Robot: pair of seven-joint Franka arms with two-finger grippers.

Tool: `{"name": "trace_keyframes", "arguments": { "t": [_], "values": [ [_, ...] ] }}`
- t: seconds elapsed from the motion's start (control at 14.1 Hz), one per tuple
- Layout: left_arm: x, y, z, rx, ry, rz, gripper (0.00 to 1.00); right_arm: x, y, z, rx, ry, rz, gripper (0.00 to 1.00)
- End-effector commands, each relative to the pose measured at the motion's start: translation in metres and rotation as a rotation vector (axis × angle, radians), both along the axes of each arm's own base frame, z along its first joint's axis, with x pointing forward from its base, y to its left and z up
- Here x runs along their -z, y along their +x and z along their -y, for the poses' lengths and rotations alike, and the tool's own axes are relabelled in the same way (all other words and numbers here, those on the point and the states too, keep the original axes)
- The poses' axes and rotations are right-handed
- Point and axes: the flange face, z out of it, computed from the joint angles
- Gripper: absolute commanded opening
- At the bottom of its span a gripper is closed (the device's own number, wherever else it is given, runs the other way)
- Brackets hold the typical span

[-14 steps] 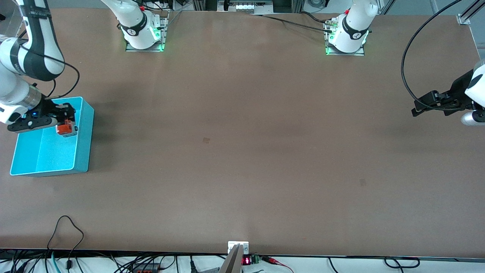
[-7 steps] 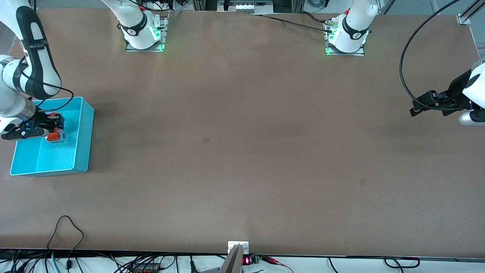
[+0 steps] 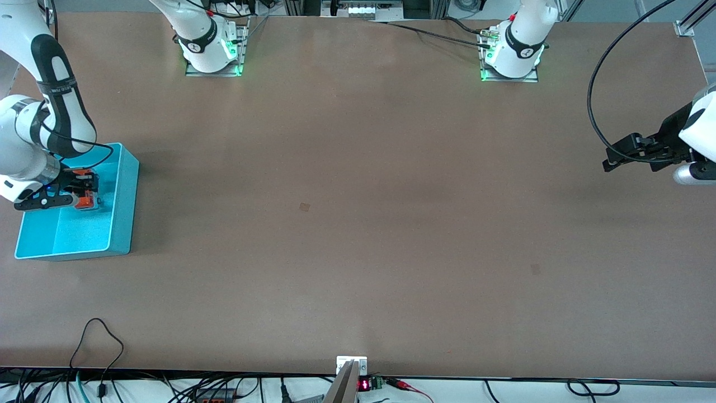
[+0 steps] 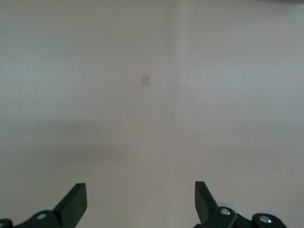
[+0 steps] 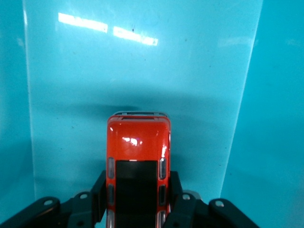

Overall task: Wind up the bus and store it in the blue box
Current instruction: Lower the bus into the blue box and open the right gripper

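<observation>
My right gripper [image 3: 84,193] is shut on the bus [image 3: 85,198], a small orange-red toy with a dark roof, and holds it low inside the blue box [image 3: 124,193] at the right arm's end of the table. In the right wrist view the bus [image 5: 137,164] sits between the two black fingers [image 5: 99,192], with the box's turquoise floor [image 5: 142,71] close below it. My left gripper [image 3: 612,159] is open and empty, held above the table at the left arm's end; its fingertips [image 4: 76,199] show wide apart over bare table.
The brown table [image 3: 358,224] carries little else. Both my arms reach in from its two short ends. Cables [image 3: 100,347] lie at its near edge.
My right gripper has lowered the bus deeper into the blue box, moving away from the box's wall toward its middle. The left arm has barely moved.
</observation>
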Motion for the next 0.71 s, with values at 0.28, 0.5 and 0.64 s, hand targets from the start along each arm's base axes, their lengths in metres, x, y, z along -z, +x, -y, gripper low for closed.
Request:
{"name": "trace_keyframes", "arguments": {
  "t": [0.28,0.5,0.64],
  "values": [
    [-0.006,-0.004,-0.004,0.019,0.022,0.028,1.00,0.007,-0.001,0.014,0.004,0.021,-0.003,0.85],
    [-0.006,-0.004,-0.006,0.015,0.020,0.028,1.00,0.000,0.001,0.014,0.014,0.041,0.017,1.00],
    [-0.005,-0.004,-0.007,0.012,0.021,0.027,1.00,-0.031,0.017,0.003,-0.009,0.040,0.051,1.00]
  ]
}}
